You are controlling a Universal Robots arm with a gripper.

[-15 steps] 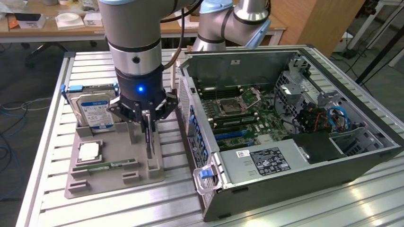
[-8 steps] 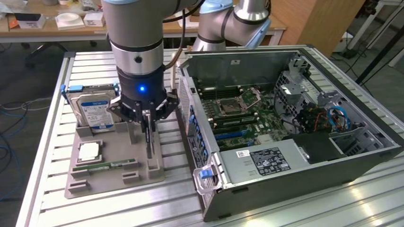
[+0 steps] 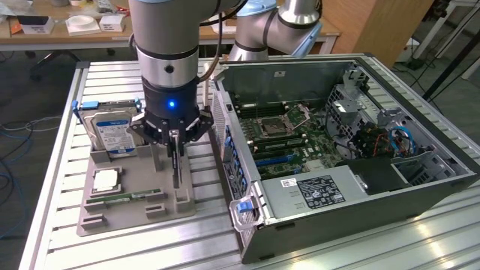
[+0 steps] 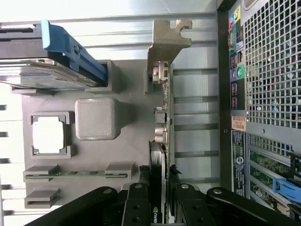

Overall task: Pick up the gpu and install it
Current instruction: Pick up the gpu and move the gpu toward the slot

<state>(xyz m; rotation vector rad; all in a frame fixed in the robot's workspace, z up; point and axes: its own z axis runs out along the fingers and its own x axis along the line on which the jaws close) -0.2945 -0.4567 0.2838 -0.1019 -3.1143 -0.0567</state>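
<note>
The robot's claw point(image 3: 174, 148) hung straight down over a grey tray point(image 3: 120, 216) on the tabletop point(image 3: 188, 244). Its two fingers point(image 4: 139, 195) were shut tight on the gpu point(image 3: 177, 169), one on each flat side of the card. The gpu hung with its thin edge down above a slot of the tray, on the side of the tray nearest the computer box point(image 3: 420, 194). In the wrist view, the gpu point(image 4: 160, 160) ran away from the claw point(image 4: 161, 190) in a long line, and its silver end piece point(image 4: 164, 42) was at the far end. The card had come up out of its slot.

Other parts sat in the same tray point(image 4: 131, 141). A hard drive point(image 3: 112, 132) with a blue and white label leaned at the back. A square silver chip point(image 3: 107, 179) lay flat in front of it. A thin green memory stick point(image 3: 123, 198) lay nearer the front edge.

The big computer box lay open just beside the tray, on the exterior view's right. Its green board point(image 3: 293, 135) showed inside.
</note>
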